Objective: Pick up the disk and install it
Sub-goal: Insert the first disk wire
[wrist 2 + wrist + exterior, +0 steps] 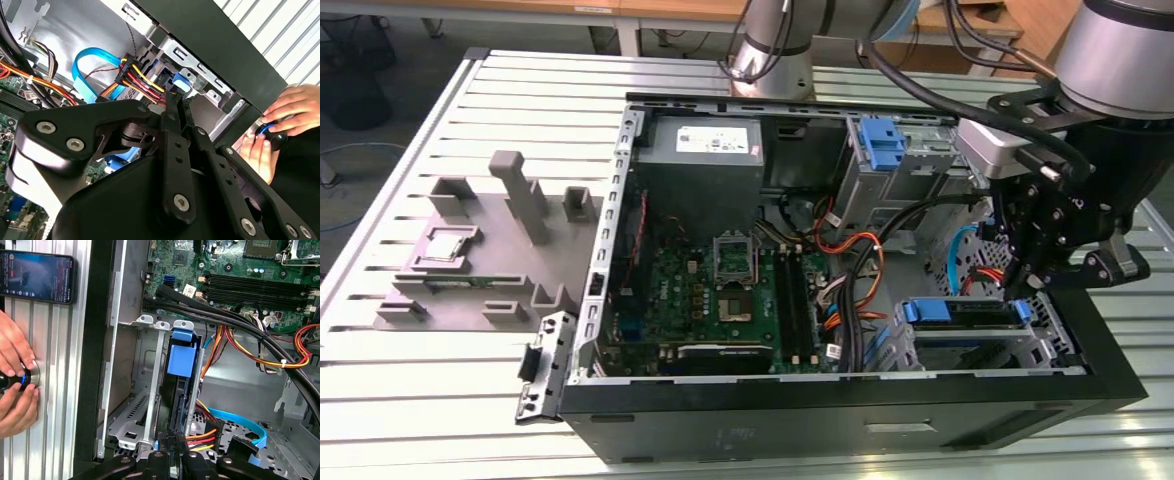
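I am counting one arm point(767, 40) carrying one gripper point(1025, 288), at three o'clock in the exterior view. I am seeing one case point(854, 420) at six o'clock, holding one motherboard point(720, 290), one power supply point(707, 145) at its eleven o'clock, one latch point(883, 145) at its one o'clock and one disk point(961, 318) at its five o'clock. One fixture point(480, 250) is sitting at nine o'clock. In the first wrist view I am counting two hands point(15, 407), one knob point(30, 377), one phone point(36, 276) and one blue cable point(240, 422).
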Available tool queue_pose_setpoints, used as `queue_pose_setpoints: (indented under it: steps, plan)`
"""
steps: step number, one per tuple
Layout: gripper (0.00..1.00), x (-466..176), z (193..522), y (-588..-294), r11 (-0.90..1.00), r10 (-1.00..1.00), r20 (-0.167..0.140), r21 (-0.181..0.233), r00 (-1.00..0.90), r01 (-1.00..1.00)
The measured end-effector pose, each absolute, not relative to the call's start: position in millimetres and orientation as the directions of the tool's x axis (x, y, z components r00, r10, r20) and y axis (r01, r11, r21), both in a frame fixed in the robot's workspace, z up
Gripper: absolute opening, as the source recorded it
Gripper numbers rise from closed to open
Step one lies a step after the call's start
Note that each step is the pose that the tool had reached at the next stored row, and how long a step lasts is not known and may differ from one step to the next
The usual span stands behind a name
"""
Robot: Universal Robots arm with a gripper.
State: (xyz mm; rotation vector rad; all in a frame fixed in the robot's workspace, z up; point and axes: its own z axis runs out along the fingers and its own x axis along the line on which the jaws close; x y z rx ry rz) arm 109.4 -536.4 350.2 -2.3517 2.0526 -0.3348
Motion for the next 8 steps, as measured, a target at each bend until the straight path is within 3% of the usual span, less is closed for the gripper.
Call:
queue_pose_setpoints:
  steps: [8]
  plan:
    - [0.17,109.3,350.2,-536.4,-0.144,-0.980,0.156,-0.141,0.121,-0.979]
